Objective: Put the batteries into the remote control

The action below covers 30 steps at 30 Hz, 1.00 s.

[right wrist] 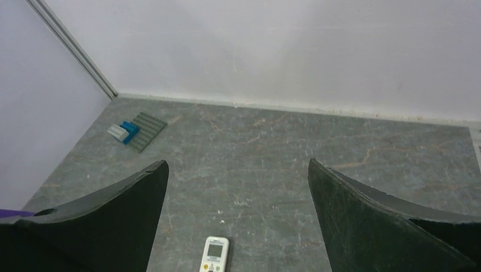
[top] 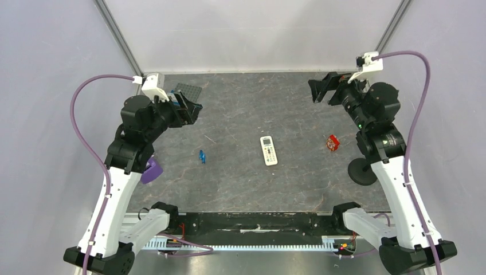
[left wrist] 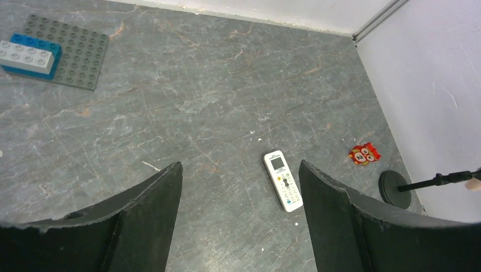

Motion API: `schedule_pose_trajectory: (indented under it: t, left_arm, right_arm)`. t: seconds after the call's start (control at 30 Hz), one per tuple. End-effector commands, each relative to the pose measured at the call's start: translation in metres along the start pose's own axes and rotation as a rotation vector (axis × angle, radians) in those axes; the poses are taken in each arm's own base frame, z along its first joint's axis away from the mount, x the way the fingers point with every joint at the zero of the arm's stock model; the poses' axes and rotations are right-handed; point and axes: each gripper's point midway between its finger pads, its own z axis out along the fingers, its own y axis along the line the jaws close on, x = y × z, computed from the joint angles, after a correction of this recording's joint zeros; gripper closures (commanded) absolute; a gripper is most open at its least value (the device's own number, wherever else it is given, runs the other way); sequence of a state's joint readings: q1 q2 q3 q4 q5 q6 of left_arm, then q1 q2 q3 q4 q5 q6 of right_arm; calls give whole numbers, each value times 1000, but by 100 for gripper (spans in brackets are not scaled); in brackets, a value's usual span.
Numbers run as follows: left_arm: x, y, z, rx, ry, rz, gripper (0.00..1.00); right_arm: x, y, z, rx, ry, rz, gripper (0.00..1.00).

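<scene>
Grey marbled table [top: 240, 189], walled in white on three sides, carries every item of the task. Both arms are raised and drawn back towards the far corners, each on its own side. The left gripper [top: 190, 107] hangs over the far left of the table with its jaws spread wide and nothing between them. The right gripper [top: 322, 89] hangs over the far right, likewise wide apart and empty. Neither touches anything. The remote control [top: 268, 150] lies flat near the middle of the table, about midway between the two grippers and nearer the bases than either. Its long axis runs roughly far-to-near with a slight tilt, display end away from the bases, buttons facing up. The battery recess is therefore judged to be underneath, so the handset will need turning over before loading. The batteries [top: 202, 156] show as a small blue item on the bare table, well apart from the remote, to its left and at about the same depth. They lie on the left arm's side, down and slightly inboard of the left gripper, which is clearly the nearer one. Neither wrist view shows them, so how many cells there are and which way they point cannot be told. Judgement: the left arm is best placed to fetch the cells, the right to deal with the handset.
</scene>
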<state>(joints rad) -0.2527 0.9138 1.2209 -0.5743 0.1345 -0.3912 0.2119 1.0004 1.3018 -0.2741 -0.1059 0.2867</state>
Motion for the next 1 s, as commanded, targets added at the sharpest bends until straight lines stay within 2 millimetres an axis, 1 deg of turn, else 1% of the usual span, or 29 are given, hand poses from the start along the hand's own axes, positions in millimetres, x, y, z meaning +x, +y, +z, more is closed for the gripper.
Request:
schedule_pose_trajectory:
  t: [0.0, 0.07, 0.1, 0.13, 0.2, 0.27, 0.3, 0.37, 0.43, 0.5, 0.53, 0.57, 0.63, 0.7, 0.77, 0.83, 0.9, 0.97]
  left_arm:
    - [-6, 6, -5, -33, -52, -31, 19]
    - [-2, 8, -6, -31, -55, -13, 19]
    - [1, 10, -5, -33, -61, -10, 18]
    - [5, 13, -5, -42, -63, -13, 16]
    - [11, 16, -7, -44, -72, -17, 11]
    - [21, 14, -8, -15, -60, -29, 9]
    - [25, 11, -8, 8, -49, -32, 9]
    - [39, 8, -4, 42, -11, -35, 9]
    - [53, 21, 0, -8, 28, -20, 9]
    - [61, 38, 2, -89, 57, -12, 7]
    - [65, 43, 3, -111, 73, -8, 8]
    - [68, 46, 5, -121, 82, -10, 7]
    - [72, 48, 8, -128, 97, -25, 7]
    - [79, 48, 12, -124, 122, -31, 7]
    - [87, 56, 15, -146, 145, -14, 8]
    - [94, 77, 14, -249, 146, -3, 8]
    - [100, 97, 11, -340, 137, 12, 8]
    - [102, 103, 9, -368, 130, 18, 8]
  right_arm:
    - [12, -11, 6, 30, -38, -12, 3]
    - [20, -14, 13, 50, 2, 27, 5]
    - [28, -13, 18, 47, 42, 53, 4]
    - [35, -4, 20, -10, 85, 53, 3]
    - [58, 16, 24, -132, 177, 31, 3]
    - [85, 24, 25, -153, 238, 12, 3]
    - [98, 33, 23, -169, 258, -4, 2]
    - [124, 42, 21, -148, 296, -40, 2]
    - [152, 53, 17, -132, 352, -50, 2]
    - [188, 61, 12, -126, 437, -27, 2]
    - [205, 63, 9, -111, 475, -25, 2]
    - [224, 62, 6, -82, 519, -24, 2]
    - [257, 55, -2, -5, 586, -26, 2]
    - [284, 53, -9, 39, 641, -35, 2]
    - [306, 56, -14, 59, 679, -69, 2]
    - [321, 61, -16, 89, 700, -131, 2]
    - [336, 71, -18, 87, 733, -169, 2]
    - [351, 77, -18, 108, 766, -184, 2]
